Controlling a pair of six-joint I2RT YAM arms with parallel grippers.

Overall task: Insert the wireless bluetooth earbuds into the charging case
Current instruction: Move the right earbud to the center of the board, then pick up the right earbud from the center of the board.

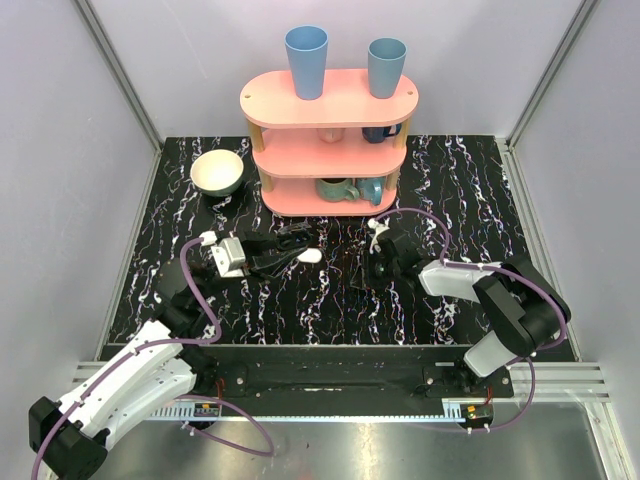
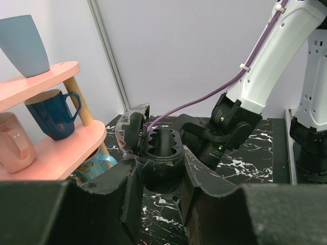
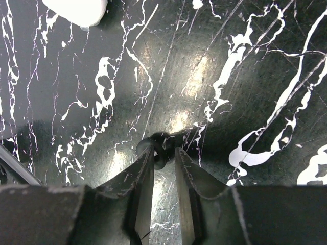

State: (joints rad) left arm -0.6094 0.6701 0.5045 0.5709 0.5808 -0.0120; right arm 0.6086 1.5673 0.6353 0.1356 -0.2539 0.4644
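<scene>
We count one open charging case (image 2: pixel 161 147) clamped in left gripper (image 2: pixel 159 171) | one earbud (image 3: pixel 154 148) on table at right gripper (image 3: pixel 163 156) | both before pink shelf (image 1: pixel 330 152)

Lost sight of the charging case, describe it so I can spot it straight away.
Start at the pink shelf, then come forward over the marble table to the left claw. The charging case is pinched in that claw: a dark rounded shell with its translucent lid flipped open, unlike the white oblong by the claw's tip.
</scene>
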